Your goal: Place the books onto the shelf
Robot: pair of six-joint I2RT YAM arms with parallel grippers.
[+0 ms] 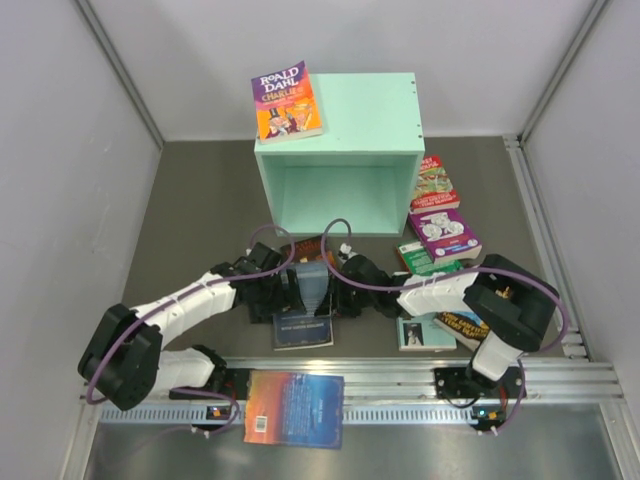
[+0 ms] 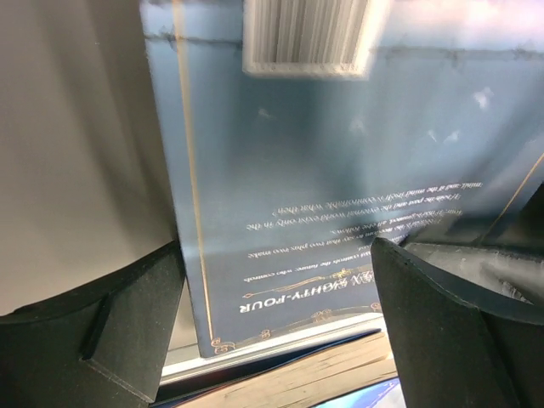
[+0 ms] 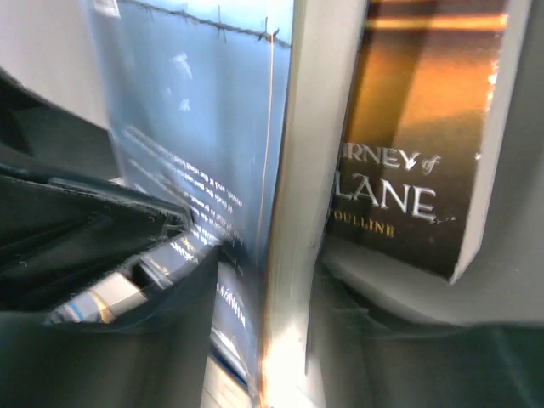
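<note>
Mint-green shelf (image 1: pixel 370 110) at the table's (image 1: pixel 200 200) far middle empty inside, one purple book (image 1: pixel 286 102) on its roof, barely begun; grey-blue book (image 1: pixel 312 285) mid-table between splayed left gripper (image 2: pixel 274 255) and right gripper (image 1: pixel 352 292), the right one closing on it; other books (image 1: pixel 440 225) flat toward the right edge.

The shelf (image 1: pixel 345 150) is recorded at 12 o'clock, with a purple book (image 1: pixel 286 101) laid on its top. A grey-blue book (image 1: pixel 312 285) is seen at centre, between the left arm (image 1: pixel 190 300) and the right arm (image 1: pixel 440 290).
</note>
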